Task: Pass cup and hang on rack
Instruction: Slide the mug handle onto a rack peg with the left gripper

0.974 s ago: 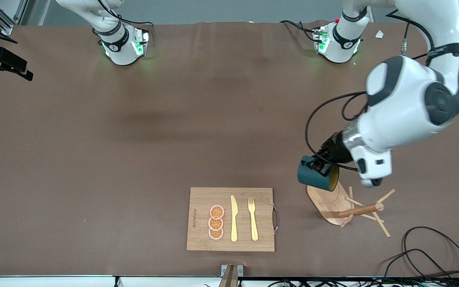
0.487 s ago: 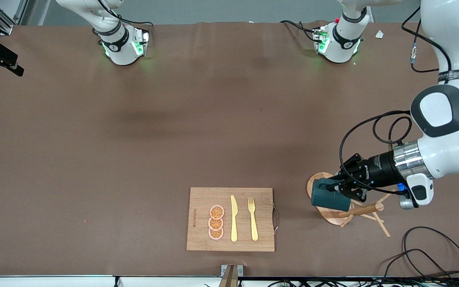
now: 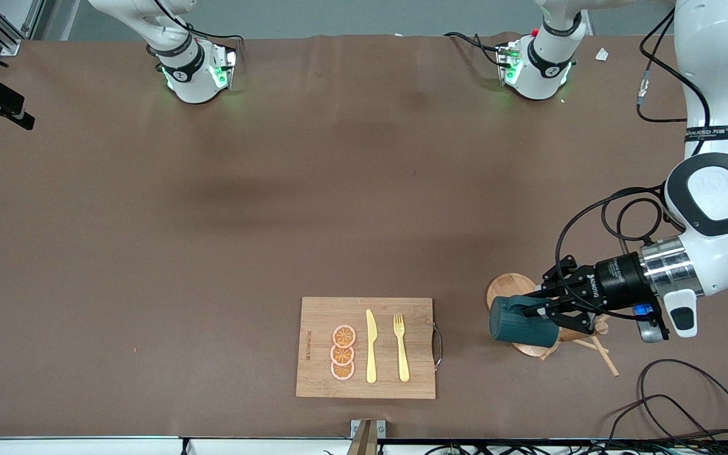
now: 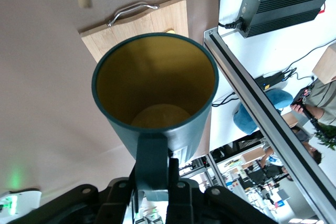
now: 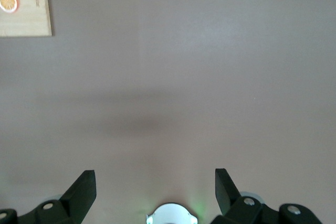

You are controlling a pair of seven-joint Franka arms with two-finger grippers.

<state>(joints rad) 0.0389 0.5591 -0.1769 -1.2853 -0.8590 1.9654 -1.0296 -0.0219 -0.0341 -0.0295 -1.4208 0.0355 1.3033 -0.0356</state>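
1 cup over 1 rack, left pincer clamped on handle.
Right pincer (image 5: pixel 155 190) waits, fingers apart; 1 cutting board (image 3: pixel 313 316): 3 orange slices (image 3: pixel 343 352), 1 knife (image 3: pixel 371 347), 1 fork (image 3: pixel 400 347); teal cup (image 3: pixel 522 321) sideways over bamboo rack (image 3: pixel 508 285), in left pincer (image 3: pixel 538 308).

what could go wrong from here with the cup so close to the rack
1. The left hand grips the cup only by its small handle, so it might twist or slip.
2. The cup lies sideways over the rack base, beside thin pegs; a bump could tip the light rack.
3. The gripper hides some pegs from the front view, so lining handle to peg may miss.
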